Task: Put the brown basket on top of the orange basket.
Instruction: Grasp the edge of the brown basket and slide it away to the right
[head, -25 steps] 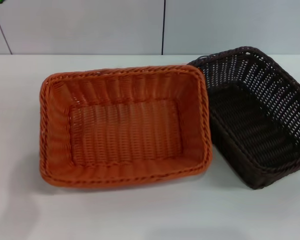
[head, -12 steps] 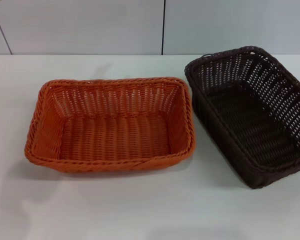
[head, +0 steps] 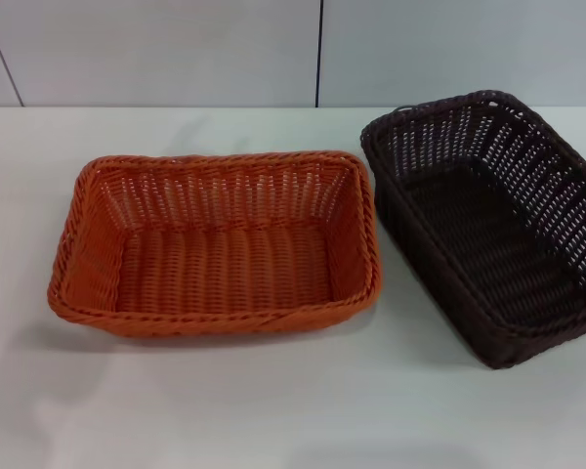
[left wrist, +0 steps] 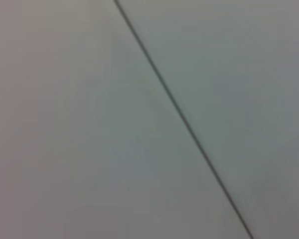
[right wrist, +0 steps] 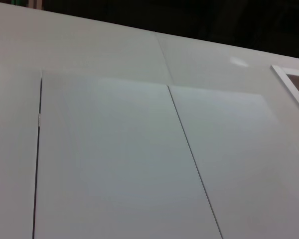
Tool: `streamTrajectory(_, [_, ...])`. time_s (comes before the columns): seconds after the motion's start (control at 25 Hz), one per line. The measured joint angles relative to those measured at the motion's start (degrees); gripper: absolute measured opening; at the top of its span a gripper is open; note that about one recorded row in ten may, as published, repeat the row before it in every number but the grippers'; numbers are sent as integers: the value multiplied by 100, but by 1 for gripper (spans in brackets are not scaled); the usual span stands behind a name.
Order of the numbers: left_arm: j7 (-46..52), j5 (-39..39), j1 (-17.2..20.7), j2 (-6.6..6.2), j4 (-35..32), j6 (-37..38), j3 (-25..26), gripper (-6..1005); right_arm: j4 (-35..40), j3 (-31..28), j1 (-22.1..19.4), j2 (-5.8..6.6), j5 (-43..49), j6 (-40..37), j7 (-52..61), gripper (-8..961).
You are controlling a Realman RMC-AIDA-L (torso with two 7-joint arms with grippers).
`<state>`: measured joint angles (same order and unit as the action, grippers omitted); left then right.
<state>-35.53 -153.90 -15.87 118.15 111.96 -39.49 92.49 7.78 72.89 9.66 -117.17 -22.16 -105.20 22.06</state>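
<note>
Two baskets sit on a white table (head: 273, 410) in the head view, both upright with their open sides facing up. The orange basket (head: 215, 244) rests on the robot's left half of the table, its long sides running across the view. The brown basket (head: 488, 225) rests to the right of it, turned at an angle so that one corner points toward the near right edge of the table. The two are close but apart: a narrow strip of bare table shows between the orange basket's right end and the brown basket's nearest side. The brown one is not on top of the orange one; each stands on the table by itself. Both are empty. Behind the table runs a pale wall (head: 176, 49) made of panels with dark seams between them. Neither gripper appears in any view, so I cannot tell whether their fingers are spread or pressed together. The left wrist view shows only a pale panel crossed by one dark seam (left wrist: 184, 122), and the right wrist view shows pale panels with seams (right wrist: 194, 159) below a dark band.
</note>
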Motion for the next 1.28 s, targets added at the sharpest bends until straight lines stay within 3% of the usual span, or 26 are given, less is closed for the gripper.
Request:
streamTrajectory(0.2, [471, 3, 576, 15, -214, 1134, -344, 789, -2, -4, 70, -49, 18, 34, 0, 819])
streamTrajectory(0.44, [773, 18, 2030, 7, -812, 4395, -1419, 789, 25, 44, 152, -126, 38, 3, 0, 819])
streamTrajectory(0.48, [775, 51, 2219, 9, -933, 4715, -1539, 789, 39, 56, 161, -127, 41, 1, -1, 819])
streamTrajectory(0.56, [775, 51, 2219, 9, -933, 4715, -1539, 789, 77, 66, 179, -135, 48, 8, 0, 819])
streamTrajectory(0.6, [782, 183, 2571, 6, -1329, 5490, -1805, 789, 92, 67, 198, -139, 56, 21, 1, 819])
streamTrajectory(0.68, [844, 301, 2809, 6, -2256, 6773, -2157, 789, 93, 71, 261, -151, 174, 35, 2, 819])
streamTrajectory(0.76, [844, 301, 2809, 6, -2256, 6773, -2157, 789, 127, 75, 315, -151, 409, 38, 2, 819])
streamTrajectory(0.8, [1154, 373, 2797, 14, -3380, 8135, -2377, 789, 170, 76, 341, -148, 584, 41, 1, 819])
streamTrajectory(0.84, [1154, 373, 2797, 14, -3380, 8135, -2377, 789, 216, 76, 355, -144, 705, 43, 2, 819])
streamTrajectory(0.88, [1516, 470, 2714, 17, -4021, 8795, -2416, 788, 309, 76, 367, -138, 878, 58, 2, 819])
streamTrajectory(0.96, [1516, 470, 2714, 17, -4021, 8795, -2416, 788, 519, 76, 372, -133, 1141, 123, 2, 819])
streamTrajectory(1.0, [2088, 623, 2589, 13, -4713, 9438, -2409, 788, 712, 75, 355, -136, 1283, 211, 2, 819])
streamTrajectory(1.04, [2914, 766, 2268, 7, -5901, 10119, -2247, 788, 911, 76, 338, -142, 1429, 312, 2, 819])
streamTrajectory(1.08, [3181, 786, 2134, 10, -6364, 10397, -2168, 788, 1108, 76, 312, -148, 1556, 434, 6, 819])
streamTrajectory(1.16, [3181, 786, 2134, 10, -6364, 10397, -2168, 788, 1617, 76, 258, -152, 1874, 799, 67, 819])
streamTrajectory(1.2, [3493, 815, 1979, 17, -6852, 10750, -2093, 788, 2006, 84, 194, -156, 2073, 1112, 115, 819])
streamTrajectory(1.24, [3493, 815, 1979, 17, -6852, 10750, -2093, 788, 2248, 94, 152, -161, 2189, 1339, 146, 819])
streamTrajectory(1.28, [4017, 853, 1750, 19, -7630, 11328, -1998, 788, 2673, 148, 74, -167, 2327, 1757, 177, 819])
